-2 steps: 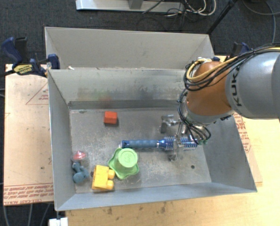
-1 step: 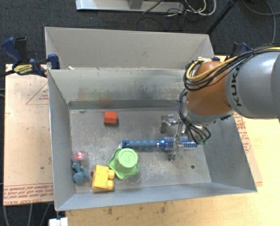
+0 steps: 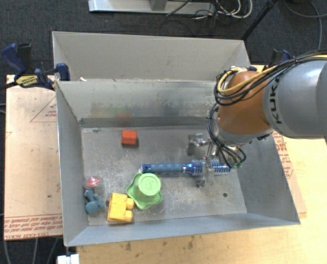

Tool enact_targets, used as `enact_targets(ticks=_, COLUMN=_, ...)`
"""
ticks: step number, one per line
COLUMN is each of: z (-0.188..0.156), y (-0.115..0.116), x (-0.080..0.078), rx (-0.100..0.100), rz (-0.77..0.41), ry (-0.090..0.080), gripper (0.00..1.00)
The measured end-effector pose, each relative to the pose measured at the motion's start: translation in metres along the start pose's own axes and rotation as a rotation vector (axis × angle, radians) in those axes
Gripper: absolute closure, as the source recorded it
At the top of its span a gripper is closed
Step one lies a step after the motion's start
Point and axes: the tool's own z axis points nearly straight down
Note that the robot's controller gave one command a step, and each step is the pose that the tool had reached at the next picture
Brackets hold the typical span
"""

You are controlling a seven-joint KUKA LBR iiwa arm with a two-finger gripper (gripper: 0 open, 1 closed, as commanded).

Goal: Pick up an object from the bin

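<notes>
The arm reaches down from the right, pincer (image 3: 199, 163) fingers spread.

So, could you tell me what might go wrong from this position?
The gripper sits over the arm-side end of the long blue brush, so an end grasp may let it tilt or slip. Its other end lies close to the green cup, which a swing could nudge.

Grey metal bin (image 3: 168, 100), sloped walls, flat scuffed floor. Contents lying on the floor:
- one small red block (image 3: 129, 138), rear left, alone
- one long blue brush (image 3: 166, 169), flat across the centre
- one green cup (image 3: 146, 190), just in front of the brush's left end
- one yellow block (image 3: 119, 208), touching the cup
- one small blue-grey figure (image 3: 93, 204), front left, with a pink piece (image 3: 92, 181) just behind it
</notes>
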Motion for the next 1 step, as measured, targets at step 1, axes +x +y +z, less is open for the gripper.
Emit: enact_targets(ticks=1, z=-0.0005, y=-0.0001, x=-0.0004, rx=0.0, rz=0.001, ry=-0.001, gripper=1.0)
